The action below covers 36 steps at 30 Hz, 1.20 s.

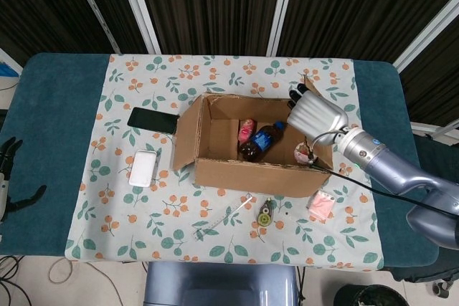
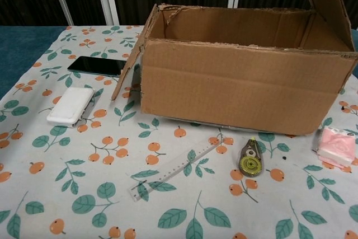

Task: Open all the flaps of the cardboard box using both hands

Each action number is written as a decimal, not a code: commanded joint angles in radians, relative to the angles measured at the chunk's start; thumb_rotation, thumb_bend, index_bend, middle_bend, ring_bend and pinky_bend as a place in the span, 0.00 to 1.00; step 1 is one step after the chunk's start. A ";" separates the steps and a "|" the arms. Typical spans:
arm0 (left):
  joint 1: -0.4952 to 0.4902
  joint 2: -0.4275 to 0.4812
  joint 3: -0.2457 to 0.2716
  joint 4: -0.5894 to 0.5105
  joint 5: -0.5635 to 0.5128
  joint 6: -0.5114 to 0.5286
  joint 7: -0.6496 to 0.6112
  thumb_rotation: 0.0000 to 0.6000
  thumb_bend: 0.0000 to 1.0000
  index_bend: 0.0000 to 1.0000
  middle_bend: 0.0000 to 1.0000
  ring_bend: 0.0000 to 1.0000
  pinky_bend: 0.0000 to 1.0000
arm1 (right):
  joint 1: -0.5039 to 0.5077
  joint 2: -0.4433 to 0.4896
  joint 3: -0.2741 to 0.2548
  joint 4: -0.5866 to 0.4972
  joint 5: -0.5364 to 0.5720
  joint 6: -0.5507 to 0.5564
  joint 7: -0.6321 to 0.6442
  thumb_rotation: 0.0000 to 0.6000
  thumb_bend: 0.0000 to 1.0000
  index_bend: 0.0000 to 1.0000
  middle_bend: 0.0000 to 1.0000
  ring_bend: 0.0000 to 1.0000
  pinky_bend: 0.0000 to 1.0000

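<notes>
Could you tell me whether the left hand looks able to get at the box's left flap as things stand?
Probably yes: the left hand sits off the table's left edge, holding nothing, and the left flap hangs outward toward it. Only the low phone and white case lie between them.
</notes>
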 commanded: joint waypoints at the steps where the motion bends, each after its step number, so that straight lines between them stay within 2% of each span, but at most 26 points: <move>1: 0.000 0.001 0.000 -0.001 0.000 0.000 0.000 1.00 0.20 0.00 0.00 0.00 0.06 | -0.015 0.009 -0.006 -0.007 0.017 -0.001 -0.020 1.00 0.85 0.55 0.35 0.21 0.26; 14: 0.000 0.002 -0.001 -0.005 -0.001 -0.005 0.000 1.00 0.20 0.00 0.00 0.00 0.06 | -0.071 0.044 -0.004 -0.038 0.053 0.049 -0.085 1.00 0.75 0.49 0.30 0.19 0.26; 20: 0.000 0.003 -0.001 -0.006 0.000 -0.007 -0.002 1.00 0.20 0.00 0.00 0.00 0.06 | -0.092 0.066 -0.003 -0.051 0.068 0.061 -0.103 1.00 0.64 0.40 0.24 0.16 0.25; 36: 0.000 0.005 0.001 -0.009 0.005 -0.009 0.000 1.00 0.20 0.00 0.00 0.00 0.06 | -0.140 0.119 0.002 -0.059 0.095 0.089 -0.160 1.00 0.56 0.30 0.15 0.13 0.24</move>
